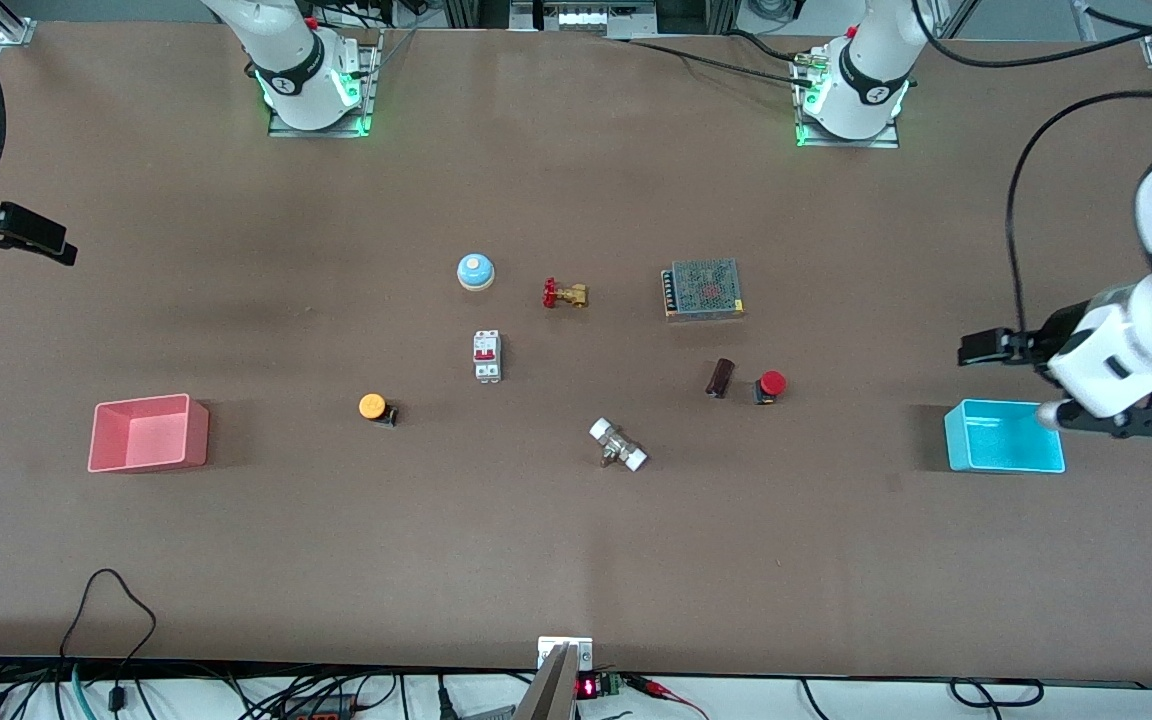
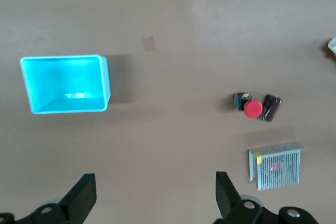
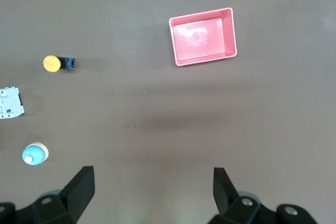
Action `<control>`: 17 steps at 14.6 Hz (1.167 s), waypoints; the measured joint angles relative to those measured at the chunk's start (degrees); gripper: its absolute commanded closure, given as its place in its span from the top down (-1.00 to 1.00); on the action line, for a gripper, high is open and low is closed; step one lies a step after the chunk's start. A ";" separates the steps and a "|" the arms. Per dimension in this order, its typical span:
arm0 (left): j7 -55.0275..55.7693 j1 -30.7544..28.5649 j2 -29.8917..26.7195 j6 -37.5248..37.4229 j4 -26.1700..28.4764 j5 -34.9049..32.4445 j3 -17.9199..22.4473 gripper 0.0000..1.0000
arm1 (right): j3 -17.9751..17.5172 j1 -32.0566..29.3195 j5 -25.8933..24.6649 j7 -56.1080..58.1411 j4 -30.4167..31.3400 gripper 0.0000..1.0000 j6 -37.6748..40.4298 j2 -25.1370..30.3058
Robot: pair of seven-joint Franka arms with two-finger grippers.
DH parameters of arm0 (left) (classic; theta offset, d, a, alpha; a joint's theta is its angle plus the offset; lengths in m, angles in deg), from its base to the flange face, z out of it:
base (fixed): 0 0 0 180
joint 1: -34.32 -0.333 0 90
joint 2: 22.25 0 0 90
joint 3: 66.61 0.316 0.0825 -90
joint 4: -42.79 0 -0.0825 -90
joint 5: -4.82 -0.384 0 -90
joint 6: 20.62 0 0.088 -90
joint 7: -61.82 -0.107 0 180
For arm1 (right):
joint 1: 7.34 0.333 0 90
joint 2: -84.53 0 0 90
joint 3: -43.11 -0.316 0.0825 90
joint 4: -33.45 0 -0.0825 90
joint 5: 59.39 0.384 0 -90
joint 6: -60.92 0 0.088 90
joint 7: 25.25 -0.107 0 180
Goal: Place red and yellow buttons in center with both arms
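Observation:
The yellow button (image 1: 372, 406) lies on its side on the brown table, between the pink bin and the middle; it also shows in the right wrist view (image 3: 51, 63). The red button (image 1: 770, 384) sits toward the left arm's end, next to a small dark brown part (image 1: 720, 377); the left wrist view shows the button (image 2: 252, 108) too. My left gripper (image 1: 996, 347) hangs open and empty, high over the table by the cyan bin; its jaws show wide apart (image 2: 156, 198). My right gripper (image 1: 26, 235) hangs open and empty, high over the right arm's end (image 3: 152, 195).
Around the middle lie a blue-and-white bell (image 1: 475, 271), a brass valve with a red handle (image 1: 564, 294), a white breaker (image 1: 487, 355), a white fitting (image 1: 618, 445) and a mesh-covered power supply (image 1: 703, 289). A pink bin (image 1: 148, 460) and a cyan bin (image 1: 1006, 462) stand at the table's ends.

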 measured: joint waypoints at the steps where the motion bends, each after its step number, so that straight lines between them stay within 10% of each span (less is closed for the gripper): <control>1: -0.36 -0.53 -1.81 -0.53 1.14 0.00 0.01 1.00 | -0.01 0.00 -0.01 0.14 0.44 1.00 0.01 0.44; 17: 1.22 -0.90 -7.07 -4.42 1.46 0.04 -0.88 1.00 | -0.02 -0.02 -0.09 0.19 2.26 1.00 1.40 1.77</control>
